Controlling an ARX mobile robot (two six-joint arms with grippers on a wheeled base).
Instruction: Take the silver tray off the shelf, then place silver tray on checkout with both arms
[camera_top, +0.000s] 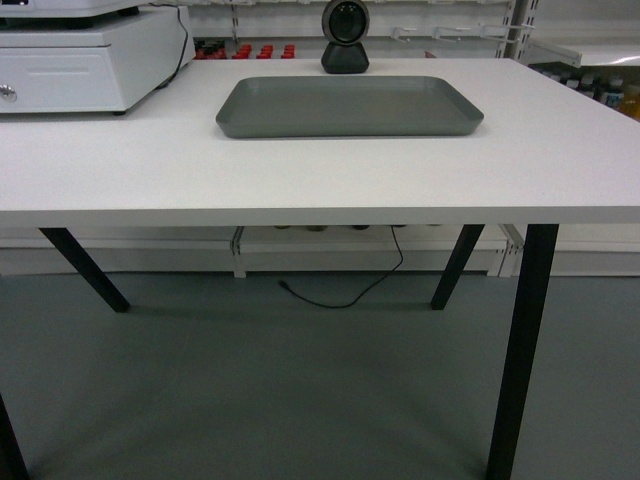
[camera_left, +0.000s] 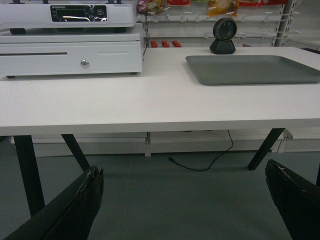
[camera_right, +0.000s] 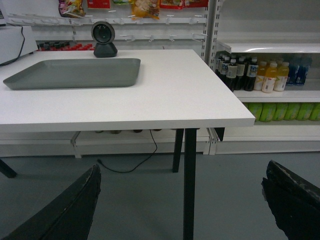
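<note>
The silver tray (camera_top: 348, 106) lies flat on the white checkout (camera_top: 300, 170), toward its far side, in front of a black scanner. It also shows at the right of the left wrist view as the tray (camera_left: 255, 69) and at the left of the right wrist view as the tray (camera_right: 75, 73). My left gripper (camera_left: 182, 185) is open, low below the checkout's front edge, over the floor, holding nothing. My right gripper (camera_right: 181, 182) is open too, below the checkout's right front corner, empty. Neither gripper shows in the head view. A shelf (camera_right: 265, 47) stands at the right.
A white cash drawer with a register (camera_left: 70, 50) sits on the checkout's left. A black scanner (camera_top: 345, 38) stands behind the tray. Black table legs (camera_right: 189, 180) and a cable (camera_top: 345, 295) are beneath. Bottles (camera_right: 260, 75) fill the right shelving.
</note>
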